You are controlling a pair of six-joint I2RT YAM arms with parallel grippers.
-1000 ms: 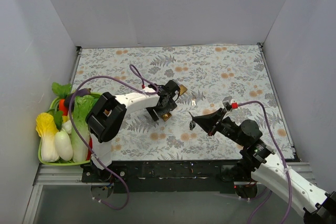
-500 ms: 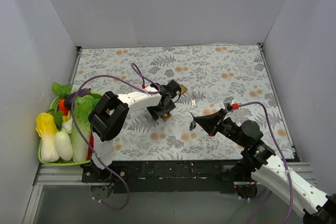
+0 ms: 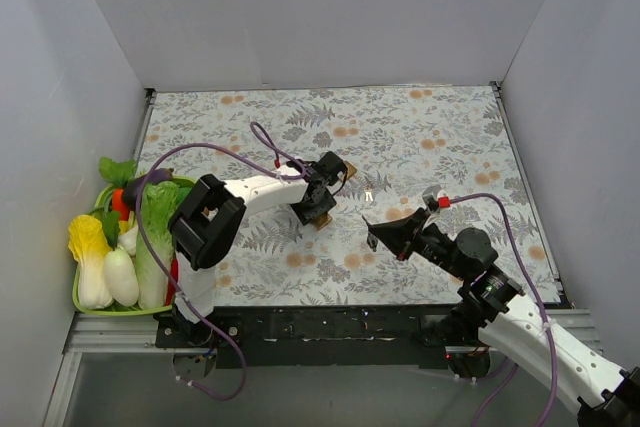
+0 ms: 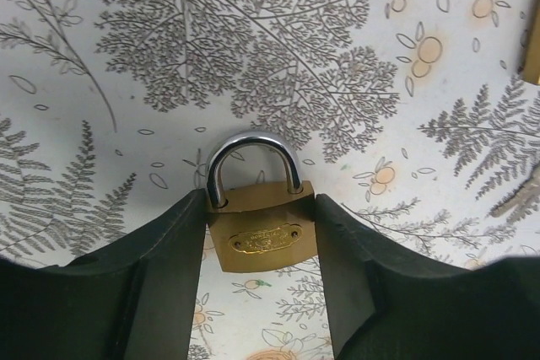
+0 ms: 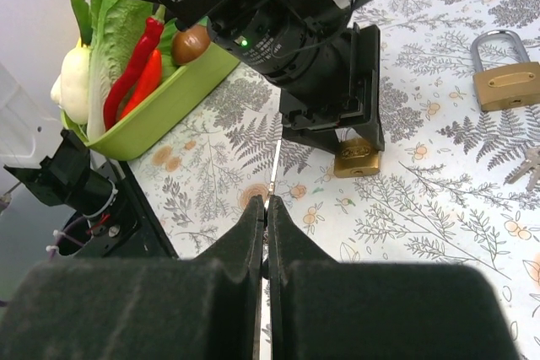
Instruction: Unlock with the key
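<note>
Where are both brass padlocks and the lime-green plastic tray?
Gripped brass padlock point(image 4: 262, 238): left wrist view, body.
Loose brass padlock point(image 5: 506, 86): right wrist view, body.
Lime-green plastic tray point(image 5: 173, 103): right wrist view, side wall.

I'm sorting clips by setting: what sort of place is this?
Probably a robot test cell, not a home: plain white walls box in a floral-cloth table, and props lie about: a brass padlock and a green tray of toy-looking vegetables.
</note>
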